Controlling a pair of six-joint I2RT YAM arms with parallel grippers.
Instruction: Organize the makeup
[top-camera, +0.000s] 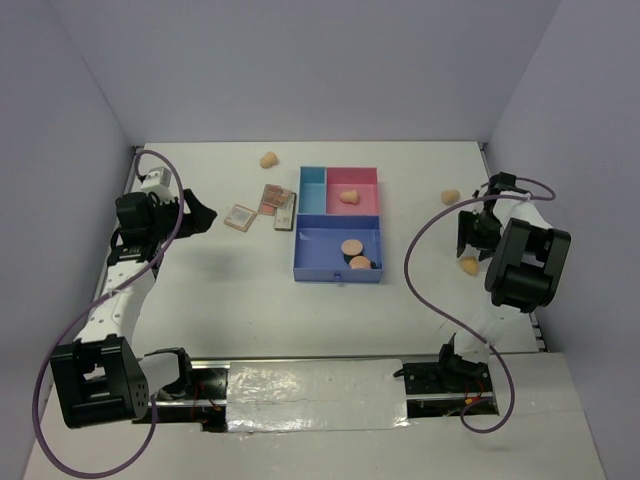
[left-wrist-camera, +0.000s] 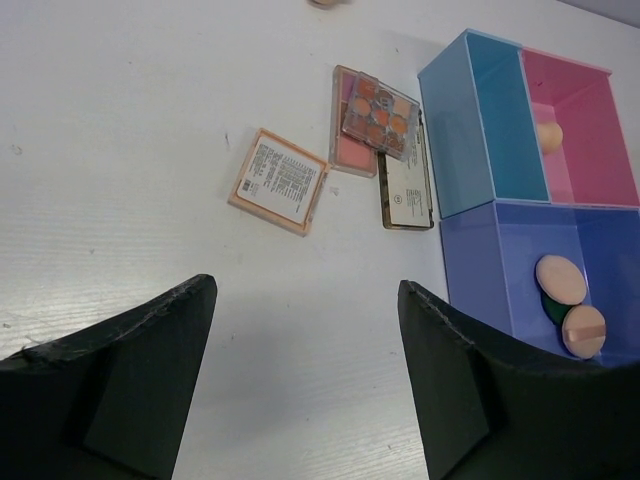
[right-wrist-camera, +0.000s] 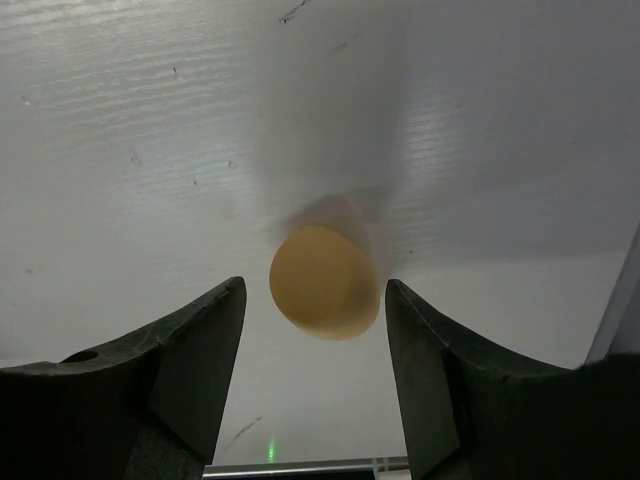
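Though unclamped, sponge (right-wrist-camera: 325, 283) inside right gripper (right-wrist-camera: 312, 300)

I log, non-task items only:
1. Compartment tray (top-camera: 315, 272), near table centre. Three bins: light blue at 11 o'clock, pink at 1 o'clock, wide periwinkle at 6 o'clock.
2. White table (top-camera: 250, 310).
3. Shiny tape strip (top-camera: 315, 395), table's 6 o'clock edge.
4. Lavender walls (top-camera: 300, 60) at 9, 12 and 3 o'clock.

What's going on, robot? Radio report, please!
Left gripper open, empty. Right gripper open, straddling peach sponge, not touching it. Nothing in the way.
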